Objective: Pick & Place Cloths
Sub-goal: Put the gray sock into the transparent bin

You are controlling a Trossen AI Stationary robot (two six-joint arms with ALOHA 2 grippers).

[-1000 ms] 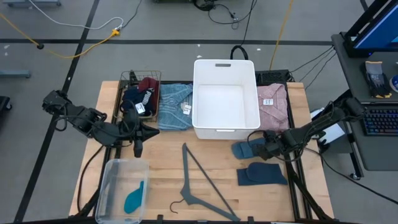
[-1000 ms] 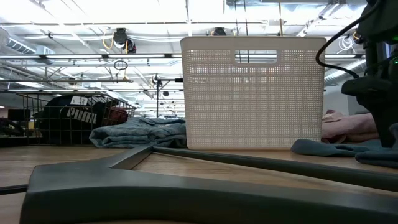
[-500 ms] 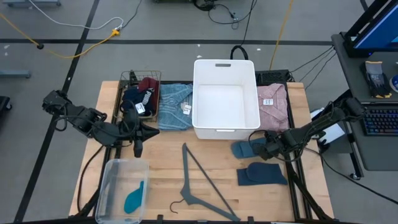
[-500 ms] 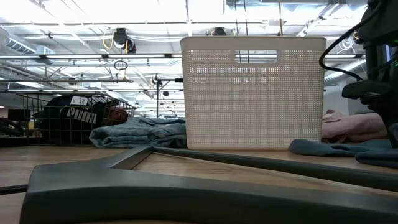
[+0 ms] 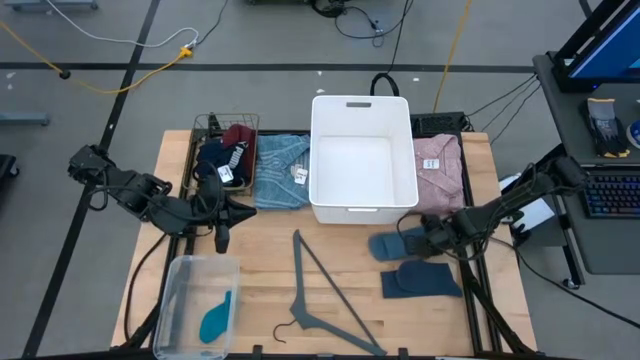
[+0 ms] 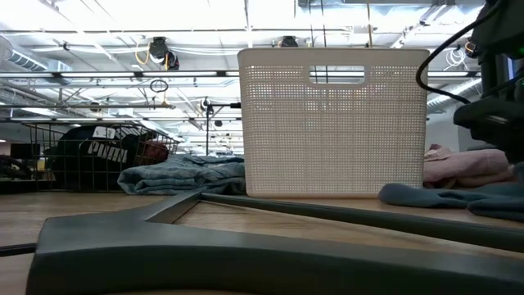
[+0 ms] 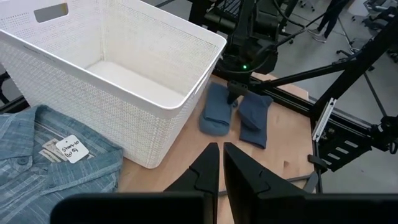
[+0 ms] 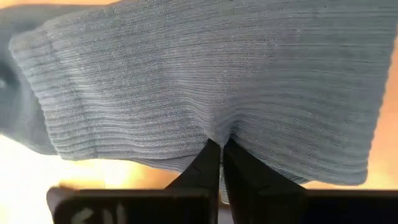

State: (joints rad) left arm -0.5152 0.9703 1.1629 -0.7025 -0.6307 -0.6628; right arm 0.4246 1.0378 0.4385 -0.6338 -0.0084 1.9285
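Note:
Two slate-blue cloths lie flat on the table's right part: one (image 5: 393,243) just before the white basket (image 5: 362,160), the other (image 5: 420,280) nearer the front edge. My right gripper (image 5: 425,238) is down on the first cloth (image 8: 205,81) and shut on it. My left gripper (image 5: 222,240) hangs shut over the table's left part, holding nothing. Navy and maroon cloths fill a wire basket (image 5: 225,150). A folded light-blue cloth (image 5: 280,170) and a pink one (image 5: 438,165) flank the white basket. My right gripper pinches a small pucker of the ribbed slate-blue cloth (image 8: 219,134) between its two fingertips, toward the cloth's right end. The fingers come down slanting from the table's right side. The cloth lies on the table, drawn into little creases around the fingertips.
A grey clothes hanger (image 5: 320,300) lies across the table's front middle. At the front left stands a clear bin (image 5: 185,290) with a teal cloth (image 5: 216,315) inside. The white basket is empty. Cables and a desk stand beyond the right edge.
My right gripper has shut on the slate-blue cloth, gathering a pucker of it between the fingertips. The cloth's left end has slid slightly toward the table's left and still lies on the table.

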